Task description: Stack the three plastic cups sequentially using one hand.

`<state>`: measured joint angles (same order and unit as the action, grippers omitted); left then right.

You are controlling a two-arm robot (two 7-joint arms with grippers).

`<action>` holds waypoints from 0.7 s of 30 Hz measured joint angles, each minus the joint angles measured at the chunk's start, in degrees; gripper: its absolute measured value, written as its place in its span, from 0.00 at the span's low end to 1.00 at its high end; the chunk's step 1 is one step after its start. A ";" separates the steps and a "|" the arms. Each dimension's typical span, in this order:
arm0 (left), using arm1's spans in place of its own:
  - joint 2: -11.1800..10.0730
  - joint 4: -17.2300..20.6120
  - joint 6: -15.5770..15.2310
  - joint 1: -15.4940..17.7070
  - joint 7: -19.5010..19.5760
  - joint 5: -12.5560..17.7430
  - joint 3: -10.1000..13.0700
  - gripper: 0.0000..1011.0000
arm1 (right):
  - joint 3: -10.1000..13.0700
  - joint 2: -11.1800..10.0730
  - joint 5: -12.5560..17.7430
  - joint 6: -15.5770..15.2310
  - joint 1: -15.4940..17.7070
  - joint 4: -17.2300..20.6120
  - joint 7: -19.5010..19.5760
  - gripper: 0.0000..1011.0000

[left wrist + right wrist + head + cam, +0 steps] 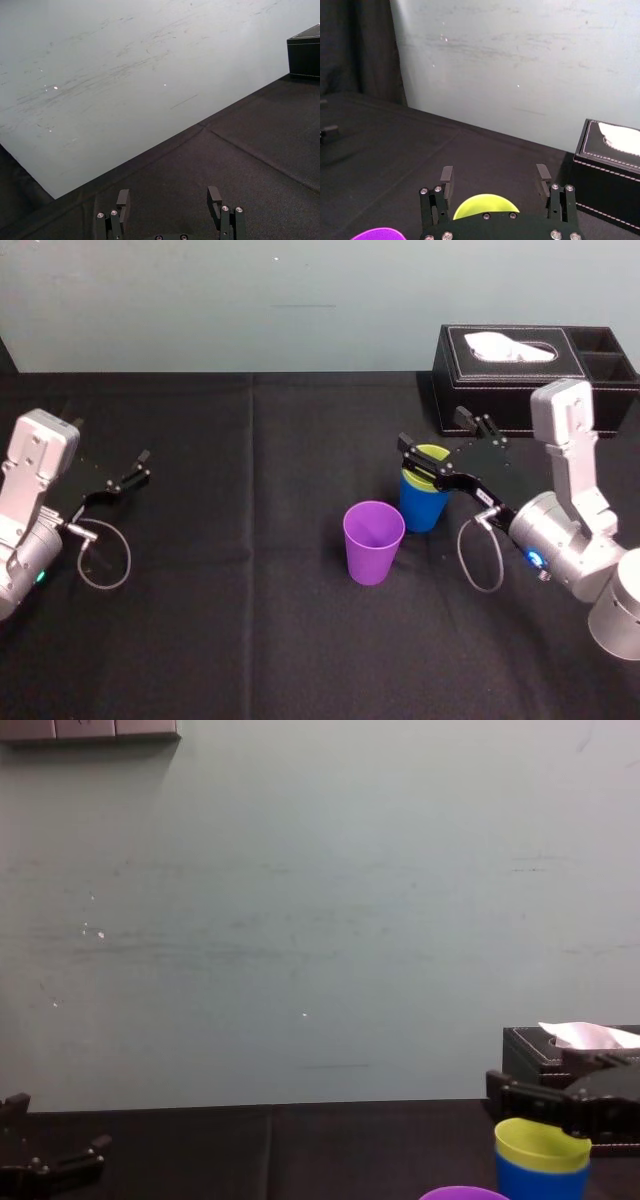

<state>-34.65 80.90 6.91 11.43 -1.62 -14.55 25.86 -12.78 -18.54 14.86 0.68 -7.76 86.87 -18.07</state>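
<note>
right gripper (432,431), spread, just over yellow-green cup (428,454)

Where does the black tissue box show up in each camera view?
Head view: tissue box at upper right, behind the right gripper.
Chest view: tissue box at the lower right edge, behind that gripper.
Right wrist view: tissue box at the right side.
Left wrist view: tissue box corner at the upper right edge.
Shared landmark: the pale wall meeting the black tablecloth.

Silver arms (565,440), black claws (495,175) (170,196), looping grey cables (128,558)
</note>
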 joint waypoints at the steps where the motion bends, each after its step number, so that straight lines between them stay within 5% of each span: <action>1: 0.00 0.00 0.00 0.00 0.00 0.00 0.00 1.00 | 0.36 -0.37 0.51 -0.19 0.64 1.12 -0.26 0.99; 11: 0.00 0.00 0.00 0.00 0.00 0.00 0.00 1.00 | 2.57 -4.82 3.70 -1.04 7.11 8.86 -2.82 0.99; 21: 0.00 0.00 0.00 0.00 0.00 0.00 0.00 1.00 | 5.48 -11.23 8.04 -0.31 17.85 15.83 -5.87 0.99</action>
<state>-34.65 80.90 6.91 11.43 -1.62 -14.55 25.86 -7.30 -29.77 22.90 0.37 10.10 102.70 -23.94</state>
